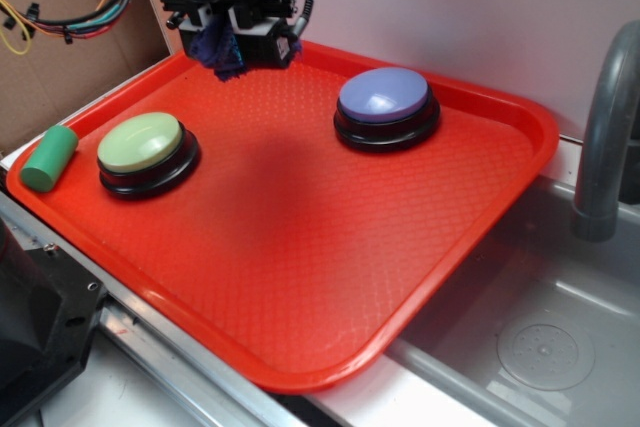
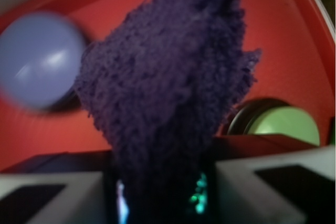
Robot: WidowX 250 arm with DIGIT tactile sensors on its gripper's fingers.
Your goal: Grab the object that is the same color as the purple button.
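Observation:
The dark purple-blue fuzzy rag [image 1: 218,50] hangs above the far left part of the red tray [image 1: 300,247], held up off it by my gripper [image 1: 228,35], which is shut on it. In the wrist view the rag [image 2: 168,77] fills the middle and runs down between the two grey fingers [image 2: 63,192]. The purple button [image 1: 385,97] with its lavender dome and black base sits at the far right of the tray, apart from the gripper; it shows blurred at the wrist view's left [image 2: 37,59].
A light-green-topped button [image 1: 142,145] sits on the tray's left side. A green cylinder [image 1: 48,158] lies just inside the tray's left rim. A grey faucet pipe [image 1: 605,127] and a sink basin [image 1: 540,347] are at the right. Cardboard and cables stand behind.

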